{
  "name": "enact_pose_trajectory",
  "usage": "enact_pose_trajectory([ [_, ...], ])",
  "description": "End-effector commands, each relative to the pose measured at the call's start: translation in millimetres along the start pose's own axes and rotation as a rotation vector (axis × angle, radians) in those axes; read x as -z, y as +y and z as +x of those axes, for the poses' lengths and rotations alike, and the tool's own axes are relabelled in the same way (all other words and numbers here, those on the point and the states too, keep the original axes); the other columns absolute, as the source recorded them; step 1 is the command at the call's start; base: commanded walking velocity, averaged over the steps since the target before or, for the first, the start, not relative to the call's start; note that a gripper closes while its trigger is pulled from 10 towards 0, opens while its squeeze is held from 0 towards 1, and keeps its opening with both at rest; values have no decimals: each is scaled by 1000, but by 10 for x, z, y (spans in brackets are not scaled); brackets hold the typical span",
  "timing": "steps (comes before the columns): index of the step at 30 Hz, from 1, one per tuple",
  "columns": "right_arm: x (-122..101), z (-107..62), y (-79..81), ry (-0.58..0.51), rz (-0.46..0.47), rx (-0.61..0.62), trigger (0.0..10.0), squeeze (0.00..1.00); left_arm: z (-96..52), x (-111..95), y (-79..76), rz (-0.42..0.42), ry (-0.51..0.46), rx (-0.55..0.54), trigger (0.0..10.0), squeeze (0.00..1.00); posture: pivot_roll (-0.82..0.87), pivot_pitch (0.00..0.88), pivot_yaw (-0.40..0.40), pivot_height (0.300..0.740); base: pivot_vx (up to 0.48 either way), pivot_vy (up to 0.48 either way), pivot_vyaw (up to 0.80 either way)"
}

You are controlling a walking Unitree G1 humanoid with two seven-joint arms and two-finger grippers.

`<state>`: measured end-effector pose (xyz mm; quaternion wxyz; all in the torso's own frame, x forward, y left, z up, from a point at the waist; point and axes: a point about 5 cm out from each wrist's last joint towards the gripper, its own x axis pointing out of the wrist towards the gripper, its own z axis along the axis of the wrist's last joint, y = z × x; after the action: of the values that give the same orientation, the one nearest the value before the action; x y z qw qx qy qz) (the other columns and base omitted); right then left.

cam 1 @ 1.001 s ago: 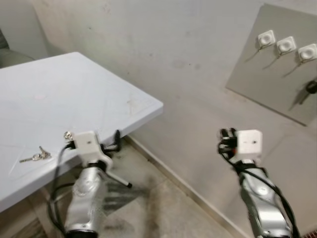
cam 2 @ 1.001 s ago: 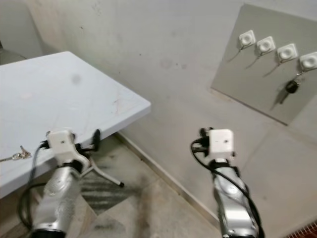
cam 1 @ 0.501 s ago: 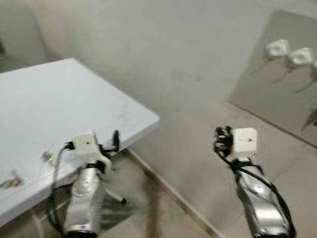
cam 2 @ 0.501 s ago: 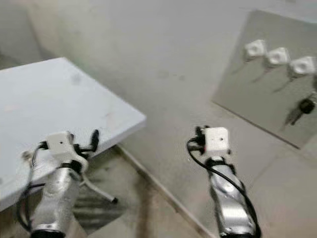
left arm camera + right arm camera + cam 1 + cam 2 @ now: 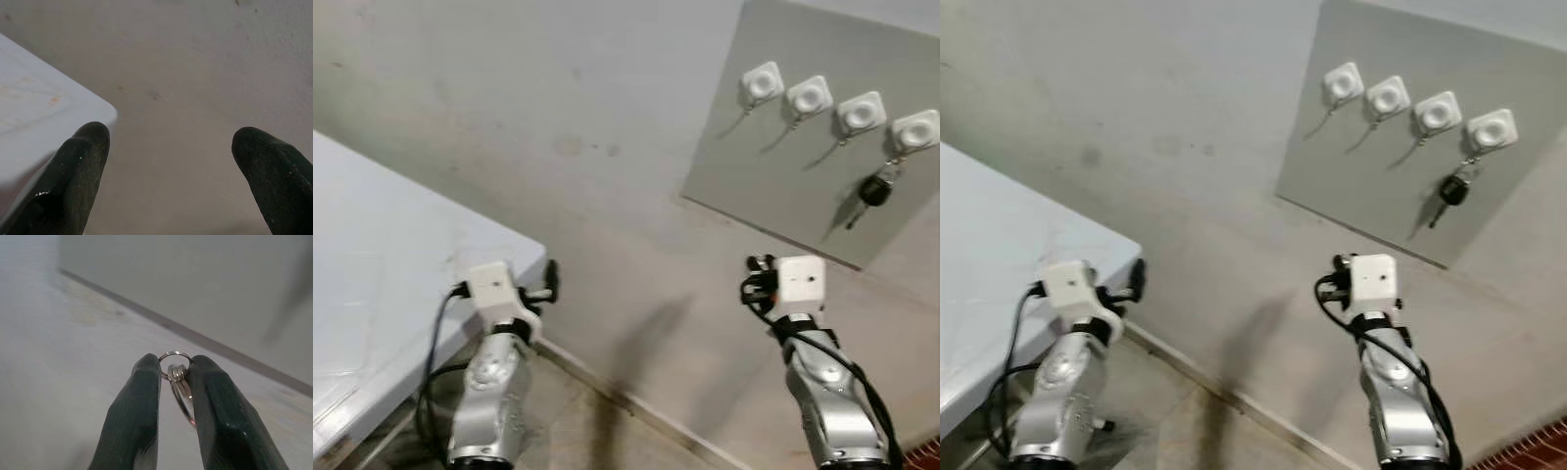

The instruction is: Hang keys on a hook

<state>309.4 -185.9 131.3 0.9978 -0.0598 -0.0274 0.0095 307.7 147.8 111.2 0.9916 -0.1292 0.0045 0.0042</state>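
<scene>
A flat white table top (image 5: 372, 255) with a rounded corner occupies the robot's left side, its surface lightly scuffed. A plain grey plaster wall (image 5: 558, 88) stands behind it, carrying faint dark smudges. A narrow pale skirting strip (image 5: 636, 416) runs along the wall's foot. Below it lies a mottled beige tiled floor (image 5: 568, 441). A small patch of red brick-patterned surface (image 5: 1542, 446) shows at the lower right corner.

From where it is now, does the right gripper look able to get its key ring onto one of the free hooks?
Probably yes, after raising: the right gripper, shut on the key ring, sits below the hook board. Nothing stands between them, and three hooks are bare.
</scene>
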Motion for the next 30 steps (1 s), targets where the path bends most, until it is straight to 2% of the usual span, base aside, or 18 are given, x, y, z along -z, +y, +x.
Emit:
enact_pose_trajectory([
  [1,-14,0,0,0,1,-6,10000,0,-7,-14,21,7,-4,-9,10000,0,38,43,-100,740,0,0,-738],
  [12,-9,7,2,13,0,-11,10000,0,-13,-8,5,8,7,-6,10000,0,38,51,-103,740,0,0,-735],
  [14,-14,9,-3,10,-4,-8,10000,0,-8,-26,-14,42,2,5,10000,0,38,52,-103,740,0,0,-725],
  [16,-50,14,-3,-19,6,-17,10000,0,2,-65,-109,132,-9,62,10000,0,36,54,-102,740,0,0,0],
  [17,-50,14,-3,-19,6,-17,10000,0,2,-65,-109,132,-9,62,10000,0,36,54,-102,740,0,0,0],
  [19,-66,30,5,-24,8,-30,10000,0,1,-90,-233,190,-16,148,10000,0,34,55,-100,740,0,0,0],
  [20,-66,30,5,-24,8,-30,10000,0,1,-90,-233,190,-16,148,10000,0,34,55,-100,740,0,0,0],
  [21,-87,49,28,-32,7,-55,10000,0,-1,-124,-319,244,-36,200,10000,0,28,56,-92,740,0,0,0],
  [22,-107,59,39,-42,7,-68,10000,0,-8,-134,-372,262,-41,233,10000,0,28,56,-92,740,0,0,0],
  [25,-191,102,75,-80,25,-113,10000,0,-21,-166,-510,288,-57,311,10000,0,31,53,-90,740,0,0,0],
  [30,-383,189,138,-160,48,-193,10000,0,-11,-267,-639,309,-84,393,10000,0,33,52,-84,740,0,0,0],
])
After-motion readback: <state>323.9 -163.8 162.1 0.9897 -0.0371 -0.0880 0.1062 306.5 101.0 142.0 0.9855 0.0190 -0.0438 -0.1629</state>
